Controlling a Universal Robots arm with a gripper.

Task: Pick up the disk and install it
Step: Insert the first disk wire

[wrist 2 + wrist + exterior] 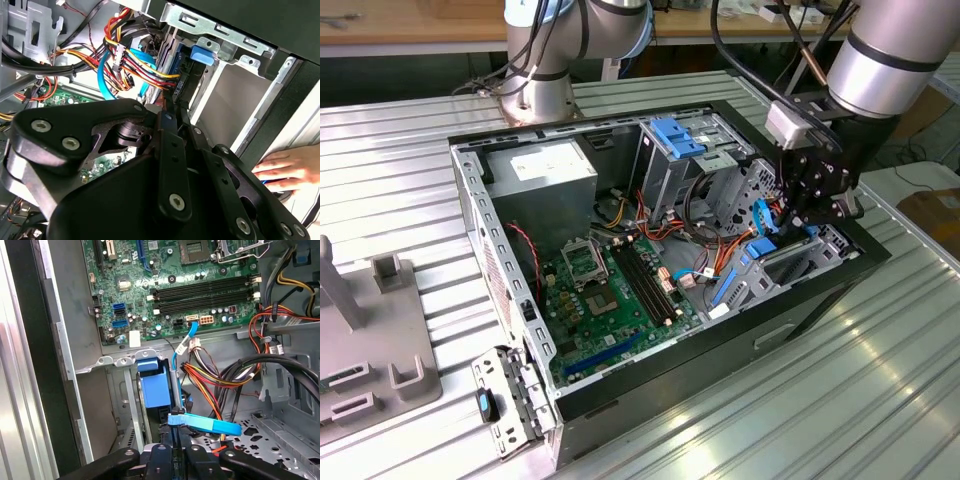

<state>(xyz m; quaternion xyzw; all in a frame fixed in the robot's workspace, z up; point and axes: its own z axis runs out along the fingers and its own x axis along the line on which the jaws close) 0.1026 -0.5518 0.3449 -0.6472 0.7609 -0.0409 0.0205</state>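
The disk (156,390) stands on edge in the drive bay at the front of the open computer case (470,215), its blue rail frame facing up. In the exterior view the disk (761,250) is a blue patch just beside my black gripper (800,225), which reaches down into the case at the right. In both wrist views the gripper (176,440) (173,102) has its fingers (169,150) drawn close together on a thin blue edge of the disk's frame. The disk's metal body is hidden in the bay.
A blue flat cable (205,424) and bundles of coloured wires (135,65) crowd the bay. The motherboard (610,290), power supply (545,175) and blue-topped cage (675,140) fill the case. A person's hand (282,167) rests outside the case wall. A grey fixture (370,340) sits at the exterior view's left.
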